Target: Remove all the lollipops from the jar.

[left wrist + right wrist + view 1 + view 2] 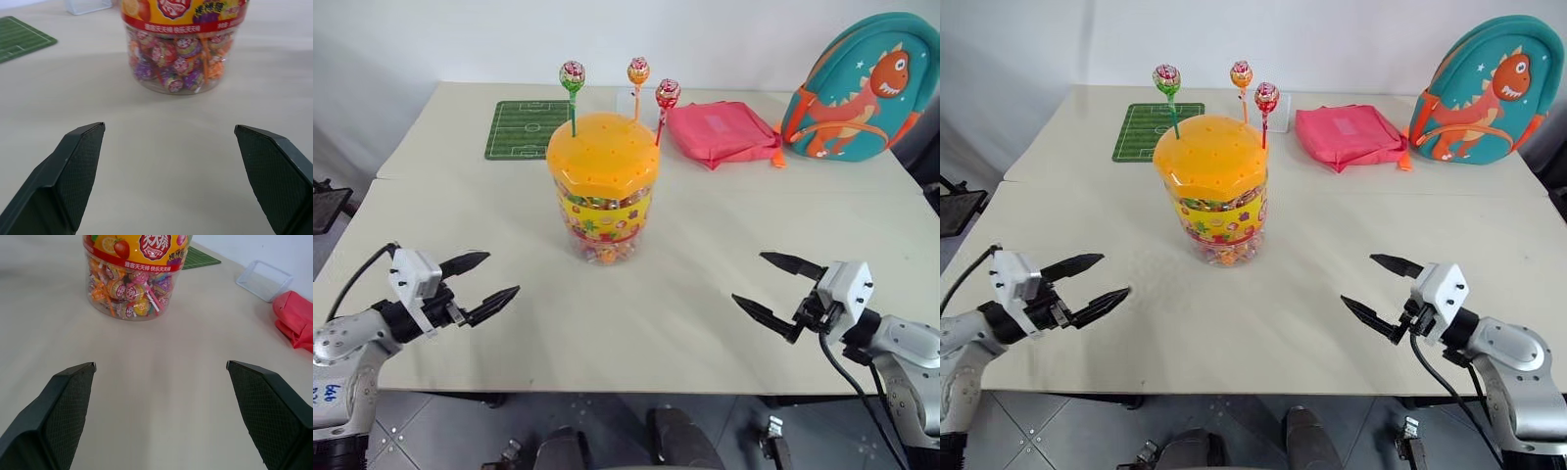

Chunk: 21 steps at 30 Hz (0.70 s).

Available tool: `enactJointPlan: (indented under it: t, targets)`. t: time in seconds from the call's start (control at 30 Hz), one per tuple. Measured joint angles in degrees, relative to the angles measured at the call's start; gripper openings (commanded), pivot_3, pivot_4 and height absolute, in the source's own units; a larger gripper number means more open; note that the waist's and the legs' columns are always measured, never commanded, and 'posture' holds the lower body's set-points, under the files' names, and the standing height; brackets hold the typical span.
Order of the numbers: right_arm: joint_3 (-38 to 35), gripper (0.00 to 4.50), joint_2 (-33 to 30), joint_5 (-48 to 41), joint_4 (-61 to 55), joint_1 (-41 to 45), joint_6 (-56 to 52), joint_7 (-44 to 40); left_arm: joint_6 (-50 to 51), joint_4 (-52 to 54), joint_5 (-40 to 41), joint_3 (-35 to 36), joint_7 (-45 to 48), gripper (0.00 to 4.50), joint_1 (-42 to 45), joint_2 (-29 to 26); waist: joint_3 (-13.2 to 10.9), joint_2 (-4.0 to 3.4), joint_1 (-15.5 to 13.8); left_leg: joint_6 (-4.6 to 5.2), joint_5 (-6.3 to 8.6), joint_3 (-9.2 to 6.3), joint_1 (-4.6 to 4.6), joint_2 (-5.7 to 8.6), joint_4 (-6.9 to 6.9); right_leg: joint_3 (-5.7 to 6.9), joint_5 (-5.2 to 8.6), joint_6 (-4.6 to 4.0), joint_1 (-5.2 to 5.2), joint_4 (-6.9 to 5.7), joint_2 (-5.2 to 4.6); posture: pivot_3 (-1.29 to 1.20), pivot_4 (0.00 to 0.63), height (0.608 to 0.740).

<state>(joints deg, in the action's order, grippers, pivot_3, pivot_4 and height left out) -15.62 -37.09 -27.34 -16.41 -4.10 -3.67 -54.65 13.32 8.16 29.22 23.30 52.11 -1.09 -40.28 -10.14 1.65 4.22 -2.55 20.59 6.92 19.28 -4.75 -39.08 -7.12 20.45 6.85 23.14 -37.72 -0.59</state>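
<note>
Lollipops are seen standing upright on thin sticks in the domed orange lid of the jar (603, 186), which is placed near the middle of the pale table (685, 304). The green lollipop (572, 75) is set at the lid's left, the orange lollipop (638, 70) toward its far side, and the red lollipop (668, 94) at its right. All three are lodged in the lid, and none is touched by either arm. Loose wrapped sweets are visible through the jar's clear wall below the yellow label band.

The left gripper (480, 277) is held near the table's front edge, well apart from the jar, with its two black fingers spread wide; nothing is held between them. The right gripper (778, 287) is held likewise on the opposite side, its fingers (266, 406) also spread wide and empty. Both are pointed inward toward the jar.

Behind the jar, a green football-field mat (521, 127) is laid at the left, a pink pouch (720, 132) at the right, and a teal dinosaur backpack (862, 88) further right. A small clear container (264, 280), probably a plastic tray, is placed beside the pouch.
</note>
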Motion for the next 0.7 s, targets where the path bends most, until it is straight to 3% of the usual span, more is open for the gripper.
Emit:
enactJointPlan:
  t: [0.17,0.3,0.4,0.5,0.7]
  targets:
    - [-0.8,4.48,1.1,-5.2,-0.7,1.0,-3.0,1.2,3.1,-0.2,3.3,-0.3,1.5,4.5,3.7,-0.6,0.0,0.0,0.2,0.0,-0.01,-0.01,-0.03,0.0,-0.03,-0.01,0.0,0.0,-0.03,-0.03,0.0,0.0,0.15,0.74]
    - [-7.1,4.48,2.1,-18.0,-9.0,6.6,-6.4,7.3,12.8,-8.0,13.1,1.9,2.5,4.5,15.6,-1.7,-0.1,-0.15,0.2,-0.01,-0.02,-0.11,-0.01,0.02,-0.1,0.07,0.0,0.0,0.01,-0.17,0.01,0.0,0.15,0.74]
    - [-12.8,4.48,0.6,-25.5,-13.7,9.0,-8.3,12.0,16.2,-13.9,16.1,3.3,2.3,4.5,23.8,-2.1,0.0,-0.07,0.0,-0.08,0.02,-0.23,0.04,-0.02,-0.06,0.38,-0.01,0.01,0.0,-0.14,-0.02,0.0,0.15,0.74]
    - [-13.6,4.48,-1.5,-27.1,-16.5,9.3,-10.0,12.6,19.2,-17.5,18.1,2.1,3.2,4.5,31.9,-2.0,0.0,-0.05,-0.2,-0.08,0.03,-0.21,0.22,-0.01,-0.07,0.46,-0.02,0.04,0.12,-0.11,-0.07,0.0,0.15,0.74]
    - [-11.1,4.48,-2.6,-22.0,-14.7,4.7,-9.2,6.4,16.0,-25.7,12.9,-8.6,10.4,4.5,49.9,1.2,0.0,0.01,-1.1,-0.08,0.02,-0.08,0.38,0.04,-0.29,0.48,-0.04,0.07,0.2,-0.04,-0.06,0.0,0.15,0.74]
